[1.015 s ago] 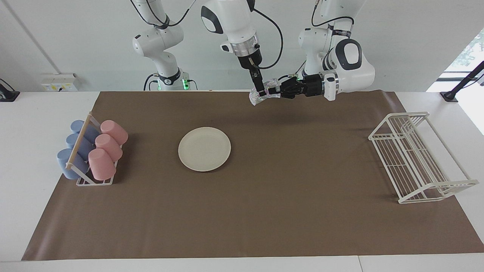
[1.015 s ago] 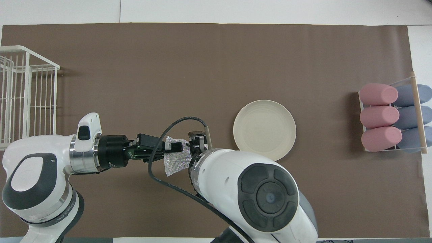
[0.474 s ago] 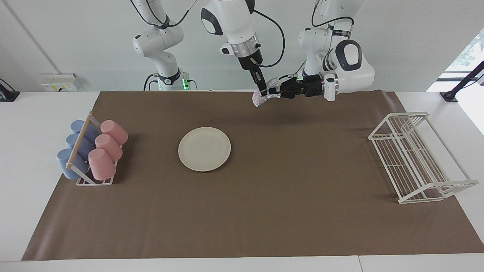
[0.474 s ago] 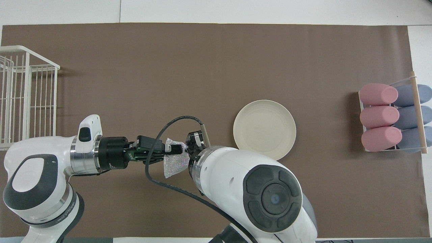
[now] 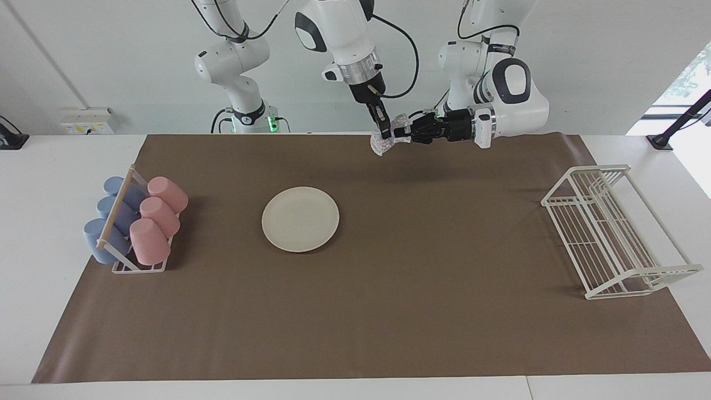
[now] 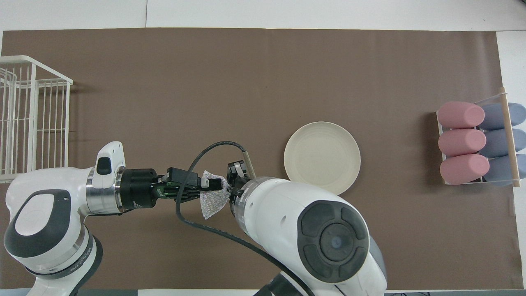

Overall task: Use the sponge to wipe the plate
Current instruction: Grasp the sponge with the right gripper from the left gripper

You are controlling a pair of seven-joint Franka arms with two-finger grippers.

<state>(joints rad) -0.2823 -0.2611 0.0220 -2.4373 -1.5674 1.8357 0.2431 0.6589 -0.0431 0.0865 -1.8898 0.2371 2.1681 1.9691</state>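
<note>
Sponge [image 5: 384, 142] hangs, long axis vertical | both fingers pinch it

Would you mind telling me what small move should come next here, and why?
Probably the left gripper should let go. Both it and the right gripper grip the sponge in the air over the mat, while the plate lies unwiped toward the right arm's end.
</note>
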